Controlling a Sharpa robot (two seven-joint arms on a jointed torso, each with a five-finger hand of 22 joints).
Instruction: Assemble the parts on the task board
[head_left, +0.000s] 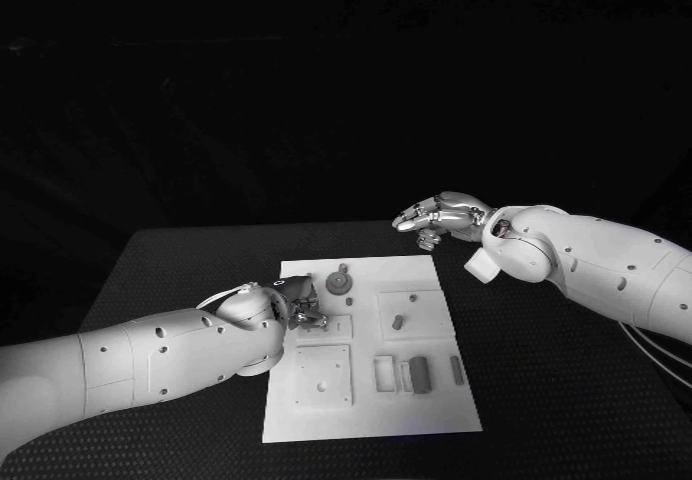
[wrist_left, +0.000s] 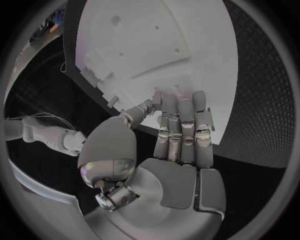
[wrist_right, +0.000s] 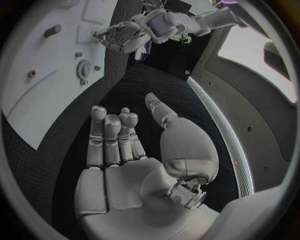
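The bench (head_left: 188, 260) is black with a fine woven texture. On it the task board (head_left: 433, 410) is plain white, and the small parts (head_left: 420, 374) on it are grey, a round toothed one (head_left: 339, 283) darkest. Both arms are white with small dark dots, and the left hand (head_left: 293, 300) has a dark back and the right hand (head_left: 440, 218) is shiny silver, their fingers (wrist_left: 181, 125) banded silver and grey.

No legible text, labels, brands, numbers or signs found on the flat white rectangular task board (head_left: 369, 390), at centre frame, or elsewhere.
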